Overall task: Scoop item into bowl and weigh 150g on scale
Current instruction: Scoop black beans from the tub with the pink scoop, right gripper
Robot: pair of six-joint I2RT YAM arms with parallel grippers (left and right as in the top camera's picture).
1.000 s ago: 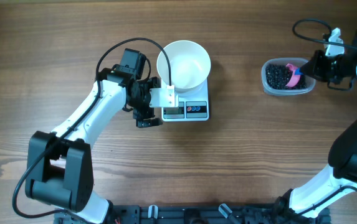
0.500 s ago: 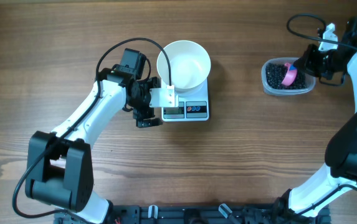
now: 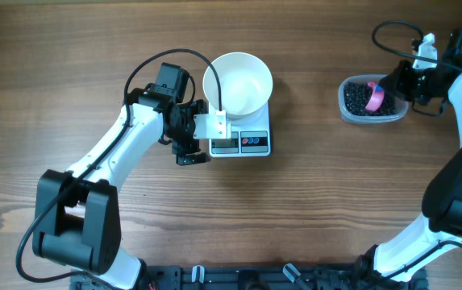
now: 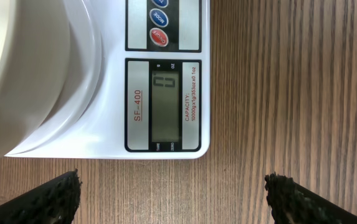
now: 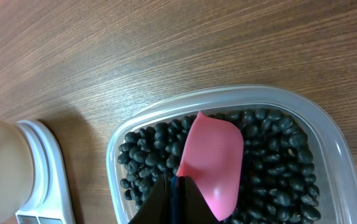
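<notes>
Overhead, centre frame: white bowl point(image 3: 238, 83) sits on the scale point(image 3: 251, 143), inside shows plain white. Left claw point(image 3: 197, 134) is just beside the scale's left edge, jaws spread wide, gripping nothing. Upper right: clear tub point(image 3: 347, 109) holding black beans point(image 3: 358, 98), well apart from the scale. Pink scoop point(image 3: 375, 97) is down in the tub; right claw point(image 3: 398, 83) at the tub's right rim is pressed together on the scoop's handle.

Left wrist view: scale corner fills the upper half, display point(image 4: 164, 102) reads 0, blue and red buttons point(image 4: 158, 25) above it at the top edge. Bowl wall takes the upper left. Both fingertips point(image 4: 53, 199) sit at the bottom corners, far apart, over wooden table point(image 4: 278, 93).

Right wrist view: tub at lower right, full of beans point(image 5: 271, 168), scoop point(image 5: 212, 165) lying on them. Right claw point(image 5: 175, 199) at bottom centre pinches the scoop's narrow end. Bowl and scale edge show at lower left.
</notes>
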